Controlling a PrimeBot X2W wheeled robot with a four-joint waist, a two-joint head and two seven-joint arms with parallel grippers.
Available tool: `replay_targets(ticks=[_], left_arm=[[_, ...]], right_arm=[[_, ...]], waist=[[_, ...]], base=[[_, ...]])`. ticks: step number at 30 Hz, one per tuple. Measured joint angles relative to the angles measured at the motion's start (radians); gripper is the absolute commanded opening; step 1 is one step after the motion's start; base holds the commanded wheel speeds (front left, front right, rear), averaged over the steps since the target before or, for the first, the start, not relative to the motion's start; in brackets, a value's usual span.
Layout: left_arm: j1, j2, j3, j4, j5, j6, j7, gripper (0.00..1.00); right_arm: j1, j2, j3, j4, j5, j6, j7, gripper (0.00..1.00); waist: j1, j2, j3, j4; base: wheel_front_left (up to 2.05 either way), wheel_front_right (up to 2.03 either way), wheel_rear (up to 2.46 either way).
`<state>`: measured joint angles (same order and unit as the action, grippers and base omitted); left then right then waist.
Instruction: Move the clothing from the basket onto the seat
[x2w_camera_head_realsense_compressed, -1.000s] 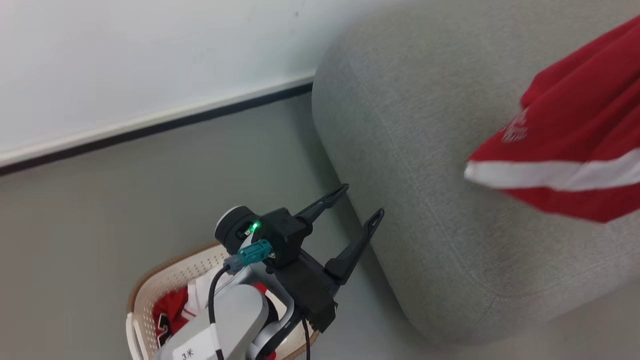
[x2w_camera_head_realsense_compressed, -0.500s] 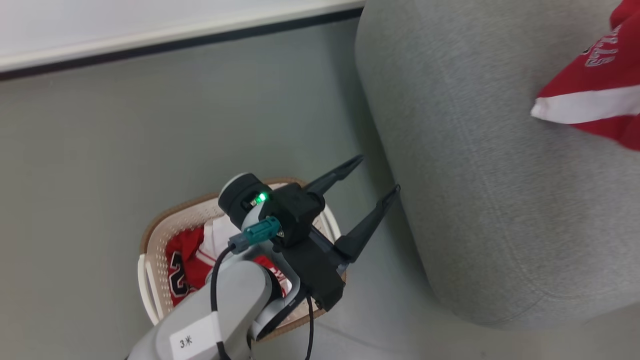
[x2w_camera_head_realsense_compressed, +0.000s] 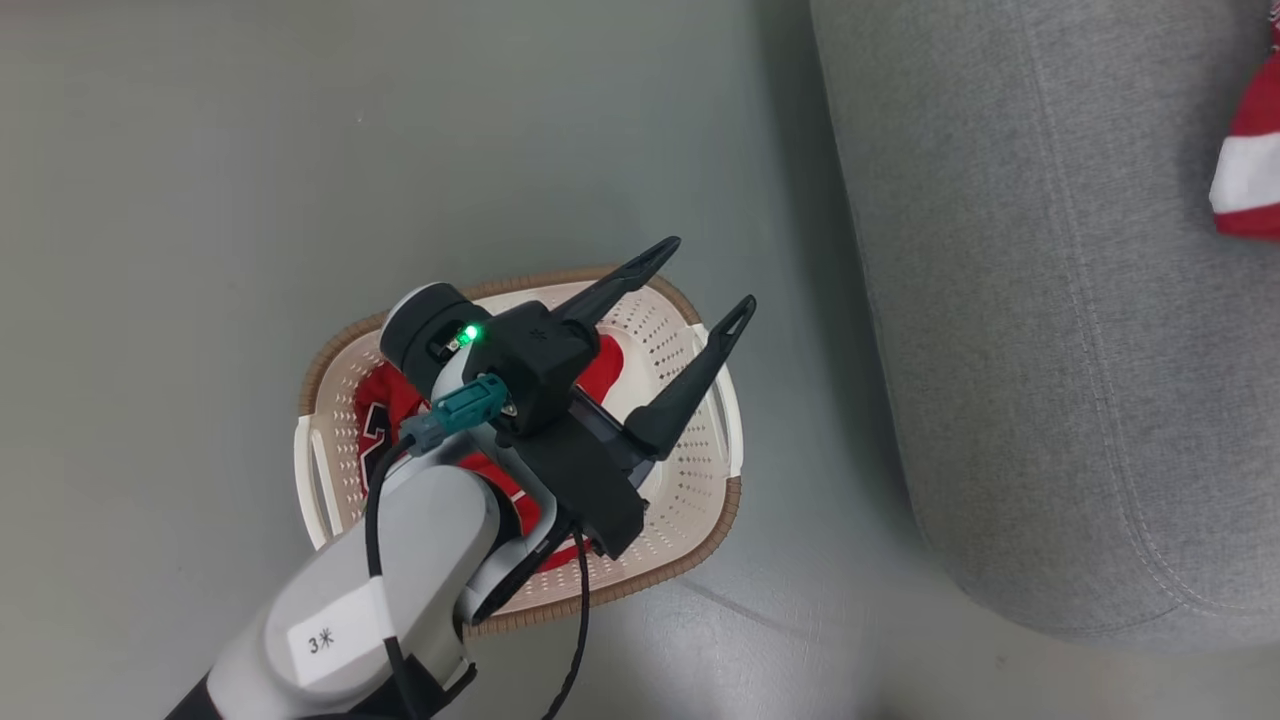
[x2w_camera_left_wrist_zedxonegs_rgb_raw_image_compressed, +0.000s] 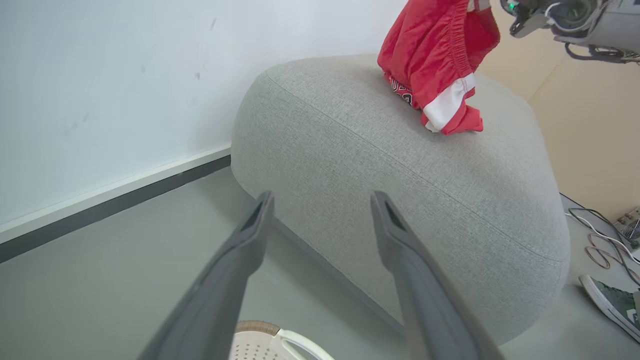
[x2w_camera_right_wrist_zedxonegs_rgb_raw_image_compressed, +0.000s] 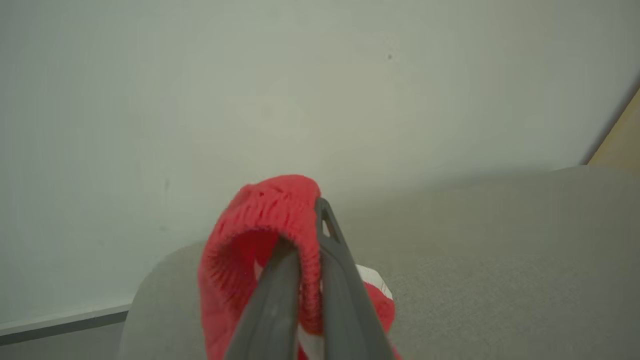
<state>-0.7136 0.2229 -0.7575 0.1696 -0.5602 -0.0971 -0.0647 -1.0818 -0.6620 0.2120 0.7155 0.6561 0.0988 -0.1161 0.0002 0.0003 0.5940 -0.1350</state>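
The cream-white perforated plastic laundry basket (x2w_camera_head_realsense_compressed: 690, 470) looks smooth and faintly glossy, its brown rim band ribbed like weave. At its three o'clock, the large light grey sofa (x2w_camera_head_realsense_compressed: 1000, 300) is matt, coarse woven cloth with stitched seams. The red shorts with white trim (x2w_camera_left_wrist_zedxonegs_rgb_raw_image_compressed: 435, 55) are thin, slightly shiny fabric with a gathered waistband. The left gripper (x2w_camera_head_realsense_compressed: 708, 274) has long dark fingers (x2w_camera_head_realsense_compressed: 690, 378) of matt plastic. The grey floor (x2w_camera_head_realsense_compressed: 200, 200) is smooth.
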Motion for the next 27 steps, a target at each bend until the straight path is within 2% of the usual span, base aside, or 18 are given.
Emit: replay_targets(ticks=[7,14,15,17,18,19,27], left_arm=[[0.002,0.006,0.002,0.017,0.0,0.0,-0.017,1.0],[0.005,0.005,0.0,0.039,0.0,0.0,-0.027,1.0],[0.005,0.004,-0.001,0.042,0.0,-0.001,-0.027,1.0],[0.006,0.0,-0.004,0.053,-0.002,-0.001,-0.033,1.0],[0.006,-0.003,-0.005,0.055,-0.002,-0.001,-0.035,1.0],[0.007,-0.004,-0.006,0.059,-0.002,-0.001,-0.038,1.0],[0.026,-0.012,-0.006,0.113,-0.011,-0.009,-0.072,1.0]], right_arm=[[0.074,0.022,0.052,0.101,-0.014,0.013,0.021,0.0],[0.109,0.029,0.099,0.216,-0.016,0.017,0.097,0.0],[0.109,0.03,0.109,0.228,-0.02,0.017,0.107,0.09],[0.109,0.033,0.12,0.243,-0.028,0.019,0.115,0.4],[0.109,0.034,0.126,0.249,-0.034,0.022,0.116,0.85],[0.107,0.038,0.132,0.255,-0.036,0.022,0.117,1.0],[0.095,0.05,0.185,0.289,-0.07,0.025,0.132,1.0]], waist=[[-0.0003,-0.0001,-0.009,-0.006],[-0.0004,-0.0002,-0.037,-0.02],[-0.0003,-0.0002,-0.041,-0.022],[-0.0003,-0.0002,-0.051,-0.024],[-0.0003,-0.0002,-0.057,-0.025],[-0.0003,-0.0002,-0.063,-0.026],[-0.0004,-0.0002,-0.129,-0.033]], base=[[0.0,0.0,0.0],[0.0,0.0,0.0],[0.0,0.0,0.0],[0.0,0.0,0.0],[0.0,0.0,0.0],[0.0,0.0,0.0],[0.0,0.0,0.0]])
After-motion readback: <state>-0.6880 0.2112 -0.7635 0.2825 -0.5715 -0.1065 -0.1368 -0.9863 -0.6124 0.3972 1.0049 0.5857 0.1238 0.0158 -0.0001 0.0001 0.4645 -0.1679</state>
